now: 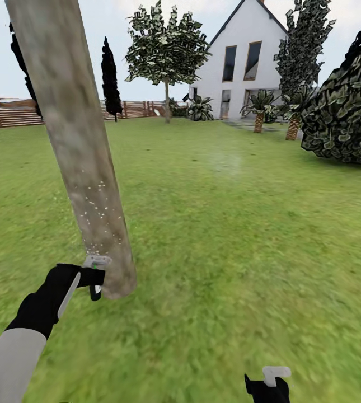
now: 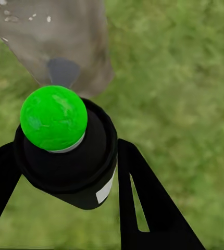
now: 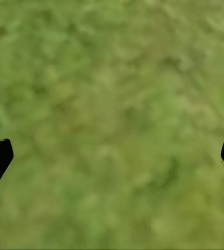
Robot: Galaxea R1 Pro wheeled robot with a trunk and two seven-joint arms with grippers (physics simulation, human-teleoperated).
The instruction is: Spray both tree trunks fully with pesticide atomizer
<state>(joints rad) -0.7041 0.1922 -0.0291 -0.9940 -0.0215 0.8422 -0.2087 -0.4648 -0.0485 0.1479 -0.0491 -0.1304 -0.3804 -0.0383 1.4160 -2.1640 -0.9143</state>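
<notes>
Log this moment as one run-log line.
left tool: shut on atomizer, aimed at tree trunk base | pesticide: specks on lower trunk | right tool: open over grass

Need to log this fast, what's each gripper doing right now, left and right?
Left gripper: closed on the pesticide atomizer, close to the tree trunk.
Right gripper: open, empty, over the grass.

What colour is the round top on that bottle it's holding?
Bright green, clearest in the left wrist view.
</notes>
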